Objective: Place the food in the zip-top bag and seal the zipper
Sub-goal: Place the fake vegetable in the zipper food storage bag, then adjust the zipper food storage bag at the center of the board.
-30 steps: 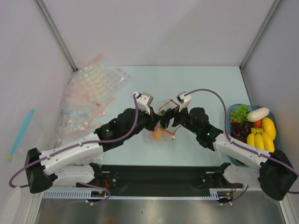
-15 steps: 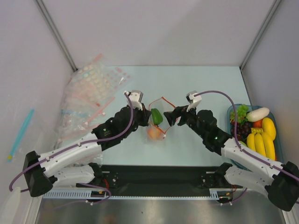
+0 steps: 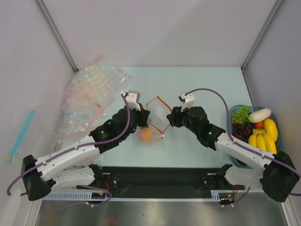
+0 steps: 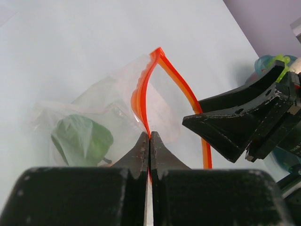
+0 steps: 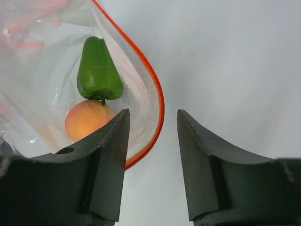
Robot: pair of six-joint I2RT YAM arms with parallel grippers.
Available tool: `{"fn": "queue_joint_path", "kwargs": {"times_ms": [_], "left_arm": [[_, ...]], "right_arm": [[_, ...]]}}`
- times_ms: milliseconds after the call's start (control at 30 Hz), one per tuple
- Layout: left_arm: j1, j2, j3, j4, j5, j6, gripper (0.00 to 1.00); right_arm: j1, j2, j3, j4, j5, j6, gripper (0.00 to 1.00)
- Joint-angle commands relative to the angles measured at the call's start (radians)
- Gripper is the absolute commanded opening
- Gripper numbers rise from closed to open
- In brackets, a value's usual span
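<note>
Fingers [image 4: 136, 157] of the left gripper [image 4: 149, 137] are pressed together on the zipper [image 4: 140, 96], pinching one lip. The right gripper [image 5: 153, 115] has its fingers apart around the other lip, not yet gripping it. Between both arms on the table [image 3: 202, 80], the zip-top bag [image 4: 117, 87] looks clear, its red-orange mouth bowed open, with a green pepper [image 5: 98, 70] and an orange ball [image 5: 87, 120] inside. I judge the film limp, light and slippery; the stiffer strip is the place to grip.

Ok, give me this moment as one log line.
left gripper: shut on zipper | right gripper: open, around other lip, holding nothing | zip-top bag: unsealed, green piece and orange ball inside
</note>
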Motion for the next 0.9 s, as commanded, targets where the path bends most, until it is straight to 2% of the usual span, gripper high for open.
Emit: {"fn": "queue_joint_path", "kwargs": {"times_ms": [0, 133, 233, 333, 533, 700, 867], "left_arm": [[0.005, -0.021, -0.001, 0.029, -0.019, -0.007, 0.01], [0.004, -0.021, -0.003, 0.035, -0.008, 0.000, 0.00], [0.004, -0.010, -0.001, 0.041, 0.016, 0.015, 0.00], [0.004, 0.022, 0.012, 0.036, 0.036, 0.024, 0.00], [0.005, 0.098, 0.058, 0.018, 0.116, 0.032, 0.00], [0.004, 0.079, 0.049, 0.023, 0.098, 0.036, 0.00], [0.004, 0.023, 0.068, -0.045, -0.015, 0.046, 0.00]], "right_arm": [[0.004, -0.019, 0.042, -0.002, 0.002, -0.009, 0.49], [0.002, -0.039, 0.035, 0.002, -0.004, -0.014, 0.25], [0.004, -0.056, 0.027, 0.018, -0.032, -0.020, 0.11], [0.004, -0.081, 0.010, 0.047, -0.058, -0.021, 0.04], [0.004, -0.142, -0.028, 0.105, -0.124, -0.030, 0.03], [0.004, -0.199, -0.057, 0.119, -0.083, -0.032, 0.08], [0.004, -0.169, -0.035, 0.078, -0.063, -0.035, 0.32]]}}
